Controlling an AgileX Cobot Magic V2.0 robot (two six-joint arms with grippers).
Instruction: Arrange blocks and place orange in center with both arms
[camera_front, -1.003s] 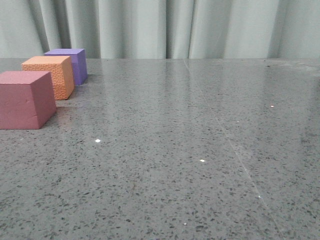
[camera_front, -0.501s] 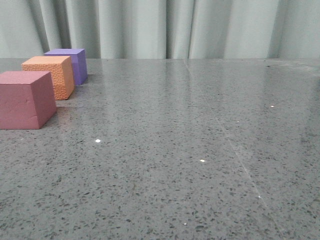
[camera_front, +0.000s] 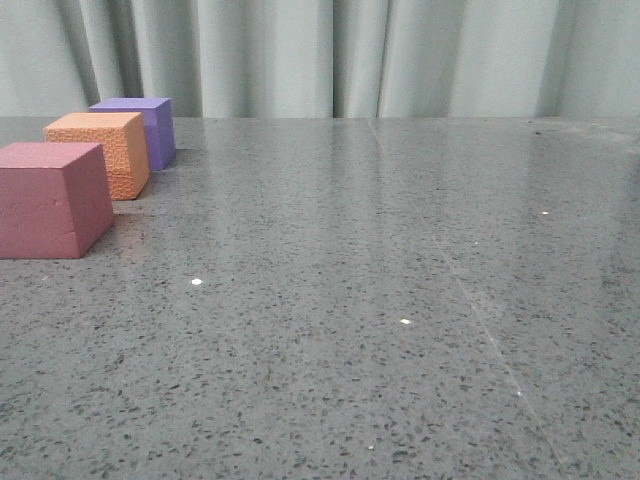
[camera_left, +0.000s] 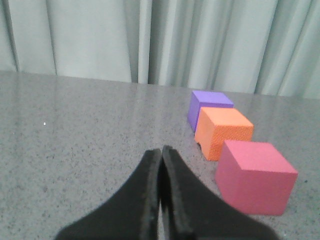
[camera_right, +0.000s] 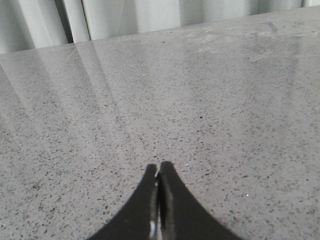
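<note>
I'm judging the pebbled orange foam cube (camera_left: 223, 132) light and squashy; I'm planning a flat-sided grip, both grippers' fingers (camera_left: 160, 165) (camera_right: 159, 172) pressed together.

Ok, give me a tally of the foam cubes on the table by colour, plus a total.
Pinkish-red smooth foam cube: 1
Orange pebbled foam cube: 1
Purple foam cube: 1
Total: 3, in a row along the left side of the grey speckled stone tabletop, orange in the middle.

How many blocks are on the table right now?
3, in a row at the table's left: pinkish-red block nearest, orange block in the middle, purple block farthest. None appears hidden.
</note>
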